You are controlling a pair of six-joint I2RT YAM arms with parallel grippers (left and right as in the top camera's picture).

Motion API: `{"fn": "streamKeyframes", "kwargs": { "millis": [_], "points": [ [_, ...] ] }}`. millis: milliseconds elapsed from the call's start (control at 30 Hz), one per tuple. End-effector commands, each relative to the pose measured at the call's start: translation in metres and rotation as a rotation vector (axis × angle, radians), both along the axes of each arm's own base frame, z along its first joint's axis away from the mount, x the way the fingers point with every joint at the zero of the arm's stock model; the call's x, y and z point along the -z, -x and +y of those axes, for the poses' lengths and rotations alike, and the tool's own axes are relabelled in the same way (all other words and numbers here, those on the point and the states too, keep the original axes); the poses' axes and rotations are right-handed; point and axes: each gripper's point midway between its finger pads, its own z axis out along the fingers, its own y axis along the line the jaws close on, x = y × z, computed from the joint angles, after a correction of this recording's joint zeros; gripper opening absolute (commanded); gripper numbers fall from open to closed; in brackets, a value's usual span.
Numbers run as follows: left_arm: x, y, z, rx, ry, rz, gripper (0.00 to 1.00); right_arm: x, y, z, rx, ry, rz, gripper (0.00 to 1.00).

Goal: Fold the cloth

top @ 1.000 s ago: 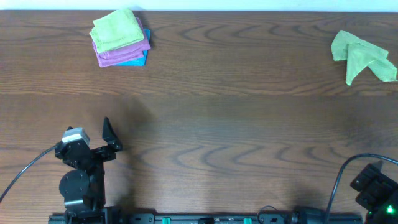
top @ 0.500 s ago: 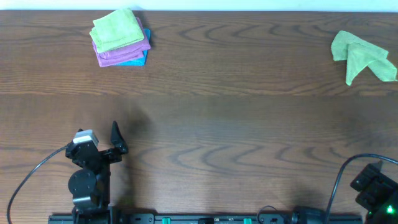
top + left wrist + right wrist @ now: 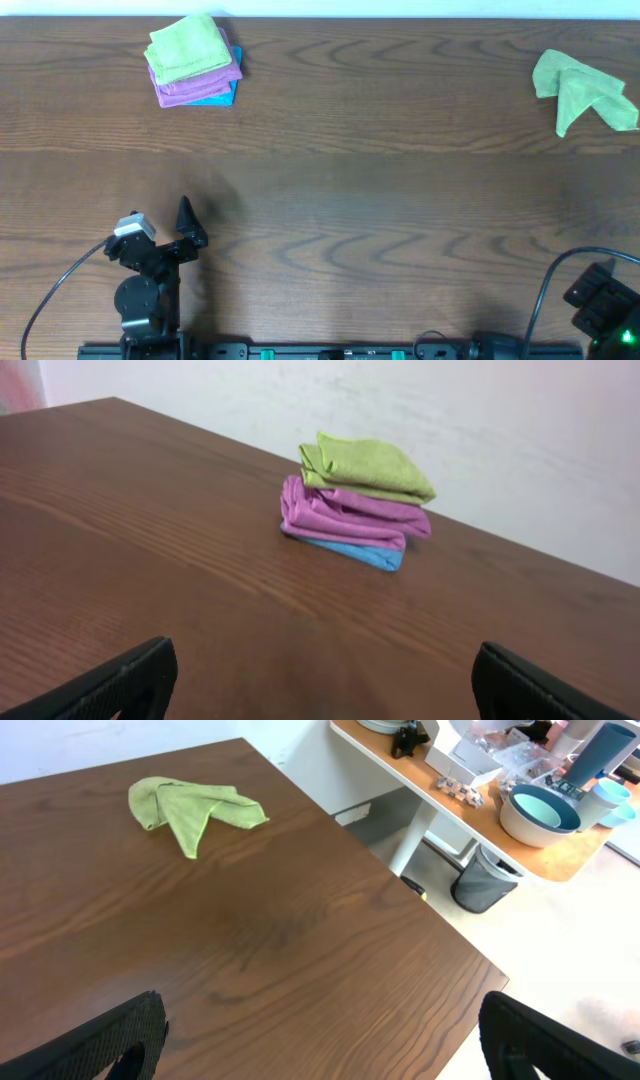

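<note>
cloth (image 3: 583,90): lime terry, crumpled, lobed | table (image 3: 400,200): dark woodgrain

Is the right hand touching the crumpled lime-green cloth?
Apart. The right wrist view shows bare wooden table between the right hand and the crumpled lime-green cloth.

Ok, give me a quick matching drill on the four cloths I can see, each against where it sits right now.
Things:
1. loose green cloth
2. folded green cloth
3. purple cloth
4. blue cloth

Places:
a. bottom of the stack
b. crumpled, alone at far right
c. top of the stack
d. middle of the stack

Pairs: 1-b, 2-c, 3-d, 4-a
</note>
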Motion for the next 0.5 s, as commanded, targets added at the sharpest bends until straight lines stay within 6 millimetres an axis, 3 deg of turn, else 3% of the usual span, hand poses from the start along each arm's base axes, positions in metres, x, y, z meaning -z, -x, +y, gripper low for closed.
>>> {"fn": "streamKeyframes", "kwargs": {
  "millis": [0, 233, 467],
  "points": [
    [0.018, 0.003, 0.003, -0.024, 0.016, 0.054, 0.95, -0.001, 0.003, -0.002, 0.018, 0.001, -0.012, 0.99],
    [0.018, 0.003, 0.002, -0.014, -0.002, 0.055, 0.95, -0.001, 0.003, -0.002, 0.018, 0.001, -0.012, 0.99],
    [0.008, 0.001, -0.022, 0.084, -0.007, 0.012, 0.95, -0.001, 0.003, -0.002, 0.018, 0.001, -0.012, 0.99]
  ]
}}
